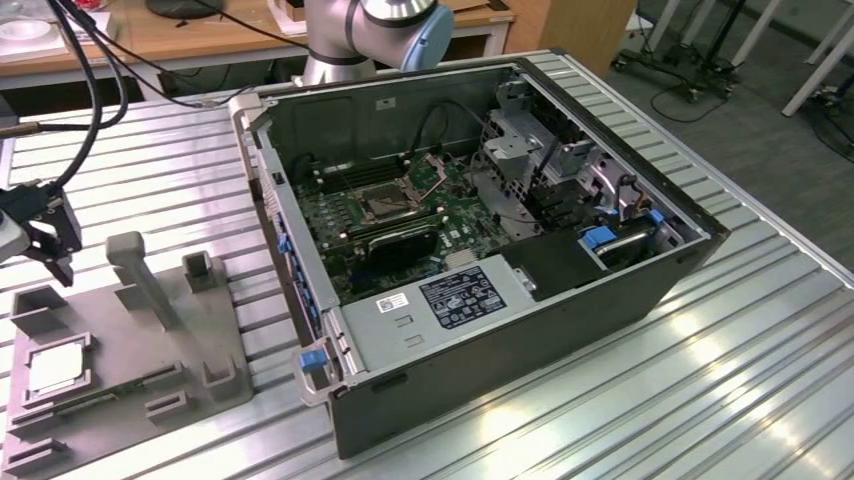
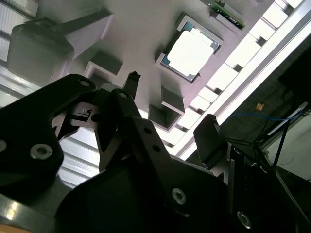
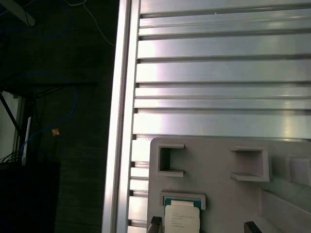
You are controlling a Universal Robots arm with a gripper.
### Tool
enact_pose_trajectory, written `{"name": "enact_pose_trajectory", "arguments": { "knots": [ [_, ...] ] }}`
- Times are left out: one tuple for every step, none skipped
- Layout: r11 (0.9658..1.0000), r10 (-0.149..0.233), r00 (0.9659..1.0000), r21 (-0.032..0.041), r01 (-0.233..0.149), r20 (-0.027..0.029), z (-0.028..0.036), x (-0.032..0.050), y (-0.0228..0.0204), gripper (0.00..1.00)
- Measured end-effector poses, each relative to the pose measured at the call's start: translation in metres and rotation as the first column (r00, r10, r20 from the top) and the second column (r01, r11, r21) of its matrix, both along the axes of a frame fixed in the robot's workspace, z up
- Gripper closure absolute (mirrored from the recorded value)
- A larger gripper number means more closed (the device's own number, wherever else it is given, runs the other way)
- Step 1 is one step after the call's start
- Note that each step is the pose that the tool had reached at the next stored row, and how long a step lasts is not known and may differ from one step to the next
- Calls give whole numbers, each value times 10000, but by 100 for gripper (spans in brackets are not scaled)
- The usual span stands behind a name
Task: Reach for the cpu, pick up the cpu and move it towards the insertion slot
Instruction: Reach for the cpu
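The cpu (image 1: 55, 370) is a pale square chip lying flat in a recess of the grey plastic tray (image 1: 134, 345), at the exterior view's lower left. My gripper (image 1: 51, 262) hangs above the tray's far end, short of the cpu and apart from it. The second wrist view shows the cpu (image 2: 191, 51) bright in its recess, beyond my open gripper (image 2: 170, 109) with nothing between its black fingers (image 2: 211, 135). In the first wrist view the cpu (image 3: 181, 219) sits close to one fingertip of the gripper (image 3: 202, 226). The insertion slot (image 1: 380, 203) is a silvery-framed square socket on the green board inside the computer case (image 1: 534, 330).
The open case lies on its side in the middle of the slatted aluminium table (image 1: 747, 380). Upright grey posts (image 1: 140, 275) stand on the tray near the gripper, and a green memory stick (image 1: 100, 398) lies beside the cpu. The arm's base (image 1: 360, 40) stands behind the case. The table's edge (image 3: 121, 121) runs close to the tray.
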State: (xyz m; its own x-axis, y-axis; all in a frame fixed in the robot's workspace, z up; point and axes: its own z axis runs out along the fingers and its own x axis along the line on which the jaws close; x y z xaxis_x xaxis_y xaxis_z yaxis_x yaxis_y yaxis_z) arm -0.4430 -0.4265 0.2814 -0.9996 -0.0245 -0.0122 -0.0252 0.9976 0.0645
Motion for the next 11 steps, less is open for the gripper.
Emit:
{"name": "enact_pose_trajectory", "arguments": {
  "knots": [
    [10000,0,10000,-2,0,0,-6,-1,-3,27],
    [10000,1,10000,-4,-1,-1,-12,-3,-7,27],
    [10000,2,10000,-6,-2,-2,-19,-4,-13,27],
    [10000,3,10000,-8,-3,-3,-26,-6,-18,27],
    [10000,5,10000,-10,-5,-3,-34,-9,-26,27],
    [10000,7,10000,-10,-7,-2,-43,-13,-35,27],
    [10000,9,10000,-11,-9,-2,-51,-17,-43,27],
    [10000,10,10000,-12,-10,-2,-59,-21,-53,27],
    [10000,12,10000,-12,-12,-3,-68,-26,-64,27],
    [10000,14,10000,-12,-14,-2,-79,-31,-75,27],
    [10000,15,10000,-13,-15,-1,-90,-35,-86,27]
  ]
}}
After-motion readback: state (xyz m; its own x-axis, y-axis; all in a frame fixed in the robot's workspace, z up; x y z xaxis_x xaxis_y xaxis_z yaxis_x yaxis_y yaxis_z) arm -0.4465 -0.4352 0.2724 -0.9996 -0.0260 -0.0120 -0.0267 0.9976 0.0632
